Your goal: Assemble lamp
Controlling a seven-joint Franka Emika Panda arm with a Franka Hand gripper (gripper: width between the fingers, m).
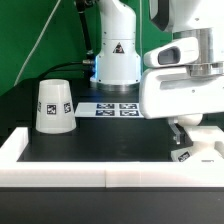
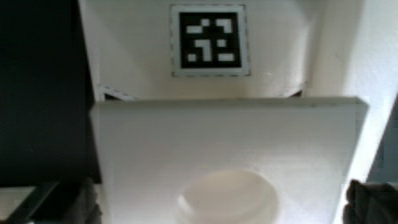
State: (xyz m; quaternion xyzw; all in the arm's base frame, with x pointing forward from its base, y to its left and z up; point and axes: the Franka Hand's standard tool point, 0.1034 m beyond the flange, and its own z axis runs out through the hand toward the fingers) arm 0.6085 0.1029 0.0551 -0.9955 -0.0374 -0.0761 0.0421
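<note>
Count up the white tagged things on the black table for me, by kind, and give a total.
Lamp shade: 1
Lamp base: 1
Marker board: 1
Bulb: 1
Total: 4

On your black counter (image 1: pixel 110 140), the lamp shade (image 1: pixel 53 105) stands wide end down toward the edge at the exterior view's left. The marker board (image 1: pixel 110 108) lies flat near the far edge, and the lamp base (image 1: pixel 185 153) sits by the exterior view's right edge.

Shade (image 1: pixel 54 108) matt white plastic; table (image 1: pixel 110 142) matt black.
</note>
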